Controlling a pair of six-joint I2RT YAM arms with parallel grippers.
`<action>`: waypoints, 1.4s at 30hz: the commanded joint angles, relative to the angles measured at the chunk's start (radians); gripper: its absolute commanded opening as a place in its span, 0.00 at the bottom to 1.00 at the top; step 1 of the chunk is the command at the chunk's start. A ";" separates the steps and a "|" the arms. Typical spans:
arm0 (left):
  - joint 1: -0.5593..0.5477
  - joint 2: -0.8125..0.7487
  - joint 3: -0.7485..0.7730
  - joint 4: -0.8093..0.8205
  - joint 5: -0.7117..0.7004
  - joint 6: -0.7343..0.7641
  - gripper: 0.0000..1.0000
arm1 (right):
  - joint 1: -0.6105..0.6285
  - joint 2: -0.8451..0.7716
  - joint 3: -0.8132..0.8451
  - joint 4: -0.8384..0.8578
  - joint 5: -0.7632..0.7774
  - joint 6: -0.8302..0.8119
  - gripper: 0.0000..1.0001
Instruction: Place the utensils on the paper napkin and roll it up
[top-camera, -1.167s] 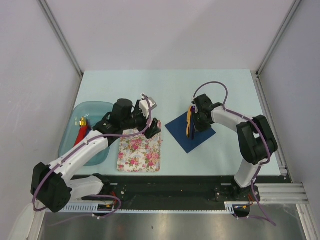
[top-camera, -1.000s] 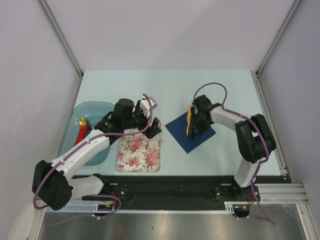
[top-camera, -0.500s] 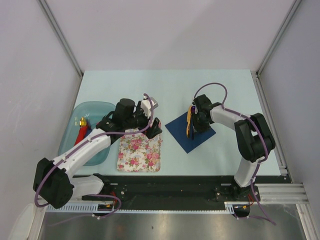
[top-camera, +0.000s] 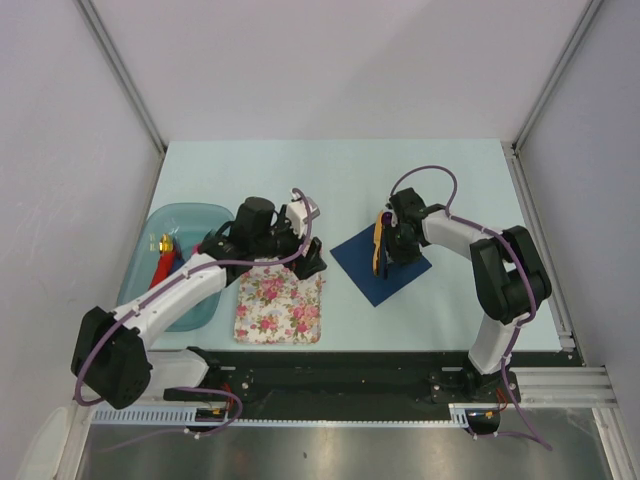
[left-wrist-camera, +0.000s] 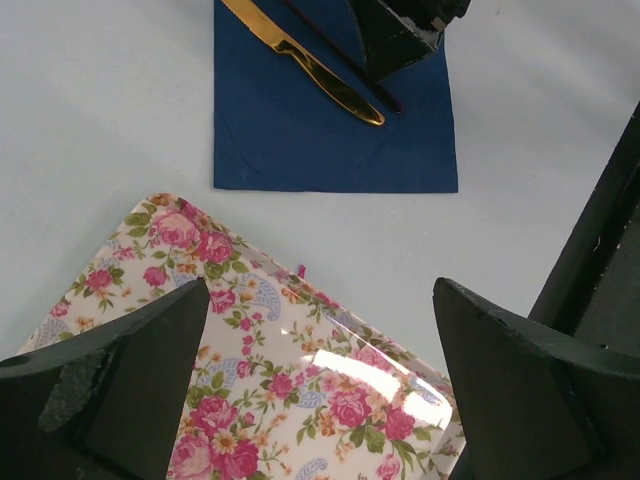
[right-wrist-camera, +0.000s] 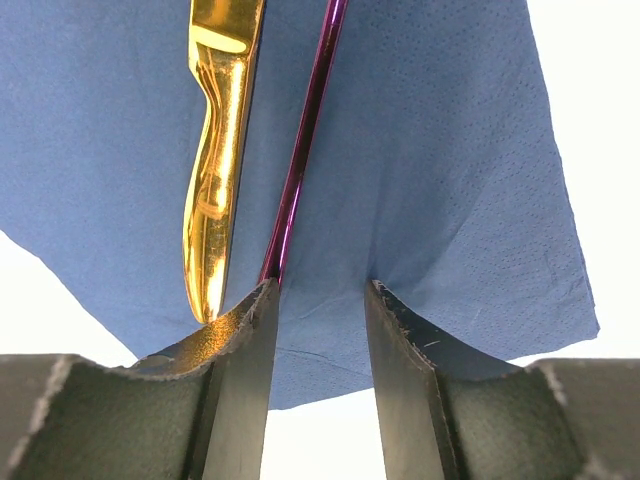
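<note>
The navy paper napkin (top-camera: 385, 270) (left-wrist-camera: 300, 130) (right-wrist-camera: 440, 170) lies flat right of centre. On it, side by side, rest the gold utensil (top-camera: 376, 254) (left-wrist-camera: 312, 66) (right-wrist-camera: 215, 170) and the purple spoon (top-camera: 384, 222) (right-wrist-camera: 305, 140), whose thin dark handle (left-wrist-camera: 345, 65) is partly hidden. My right gripper (top-camera: 394, 244) (right-wrist-camera: 318, 290) stands low over the napkin, open, with only napkin in its gap. The spoon's handle end touches its left finger (right-wrist-camera: 245, 330). My left gripper (top-camera: 310, 256) (left-wrist-camera: 321, 283) is wide open above the floral mat (top-camera: 280, 305) (left-wrist-camera: 250, 380), holding nothing.
A teal bin (top-camera: 185, 212) at the left table edge holds a red piece (top-camera: 160, 268) and a gold piece (top-camera: 165, 242). A black rail (top-camera: 350, 365) runs along the near edge. Grey walls enclose the table on three sides.
My right gripper's jaws have widened a little over the napkin, and the spoon lies free. My left arm has shifted slightly to the right over the floral mat.
</note>
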 joint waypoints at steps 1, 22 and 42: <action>-0.002 0.013 0.025 0.046 0.033 -0.014 1.00 | -0.004 0.015 0.000 0.015 0.014 0.009 0.43; -0.002 0.023 0.011 0.069 0.019 -0.057 1.00 | 0.054 0.081 0.018 0.006 0.113 0.015 0.40; -0.029 0.012 -0.023 0.074 0.051 0.021 0.95 | 0.051 0.079 0.045 -0.020 0.032 -0.011 0.43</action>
